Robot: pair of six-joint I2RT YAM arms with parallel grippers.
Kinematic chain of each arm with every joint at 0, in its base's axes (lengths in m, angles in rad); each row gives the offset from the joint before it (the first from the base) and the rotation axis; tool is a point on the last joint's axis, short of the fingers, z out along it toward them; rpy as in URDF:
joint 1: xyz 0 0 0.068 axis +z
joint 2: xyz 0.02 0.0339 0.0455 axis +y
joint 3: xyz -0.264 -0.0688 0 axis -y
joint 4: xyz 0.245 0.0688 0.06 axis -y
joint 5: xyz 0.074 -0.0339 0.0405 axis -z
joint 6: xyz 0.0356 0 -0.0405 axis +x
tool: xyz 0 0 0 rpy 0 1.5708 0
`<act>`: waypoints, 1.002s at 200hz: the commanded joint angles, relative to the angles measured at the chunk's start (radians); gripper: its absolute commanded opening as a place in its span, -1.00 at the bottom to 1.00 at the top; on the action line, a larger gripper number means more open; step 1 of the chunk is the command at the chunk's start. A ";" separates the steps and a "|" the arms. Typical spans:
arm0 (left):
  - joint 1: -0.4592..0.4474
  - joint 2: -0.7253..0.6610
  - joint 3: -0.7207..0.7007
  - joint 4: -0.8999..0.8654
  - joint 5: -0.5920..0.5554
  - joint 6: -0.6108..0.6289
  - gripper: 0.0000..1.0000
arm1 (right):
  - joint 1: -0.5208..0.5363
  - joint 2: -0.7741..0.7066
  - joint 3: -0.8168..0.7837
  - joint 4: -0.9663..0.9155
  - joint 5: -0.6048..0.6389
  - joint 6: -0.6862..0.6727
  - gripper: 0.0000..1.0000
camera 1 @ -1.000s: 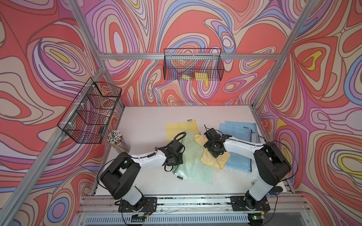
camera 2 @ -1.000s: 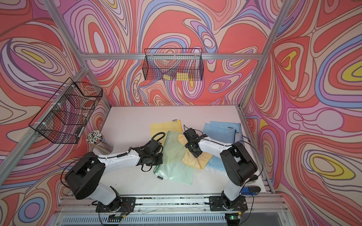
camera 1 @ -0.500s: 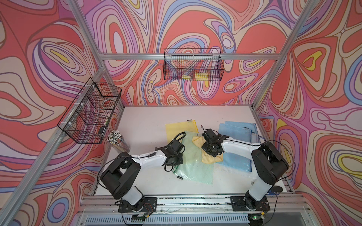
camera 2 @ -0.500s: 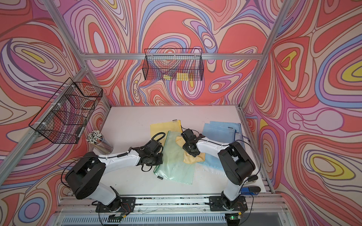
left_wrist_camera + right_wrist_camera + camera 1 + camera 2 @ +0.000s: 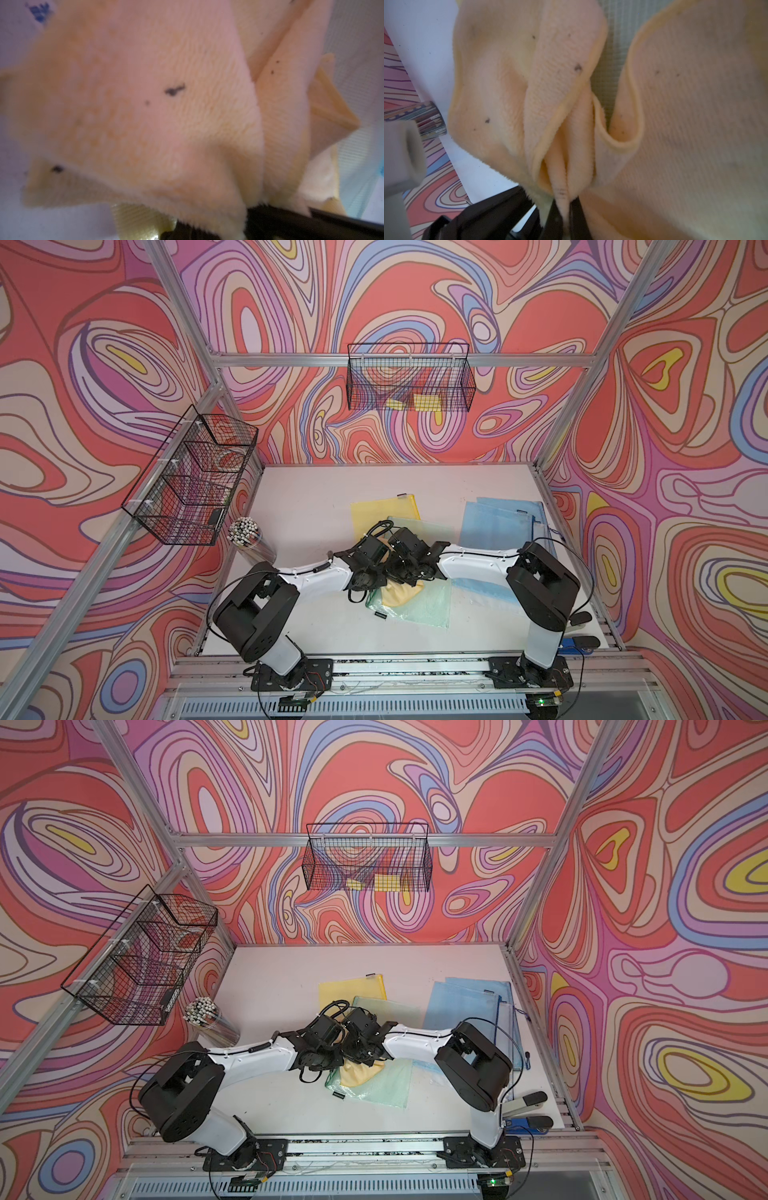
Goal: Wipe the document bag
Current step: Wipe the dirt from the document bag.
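The document bag is pale green mesh and lies flat at the table's middle. A yellow cloth lies bunched on its left part. My right gripper is low over the cloth, shut on a pinched fold of it. The green mesh shows between the cloth's folds. My left gripper sits shut right beside it at the bag's left edge. In the left wrist view the cloth drapes over its jaws and partly hides them.
A yellow bag lies behind the green one, and blue bags are stacked at the right. A clear cup of pens stands at the left edge. Wire baskets hang on the left wall and back wall.
My right gripper has shut on the cloth and dragged it leftward across the green bag to the left gripper, bunching it. The left arm has stayed where it was.
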 commanded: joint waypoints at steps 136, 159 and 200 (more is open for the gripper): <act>0.010 -0.069 -0.059 0.126 -0.126 -0.256 -1.00 | -0.143 -0.207 -0.155 -0.223 0.107 -0.186 -1.00; 0.010 -0.094 -0.079 0.127 -0.175 -0.327 -1.00 | -0.024 -0.083 -0.031 -0.203 0.118 -0.181 -1.00; 0.010 -0.159 -0.125 0.123 -0.236 -0.396 -1.00 | 0.032 0.060 0.012 -0.105 0.013 -0.139 -1.00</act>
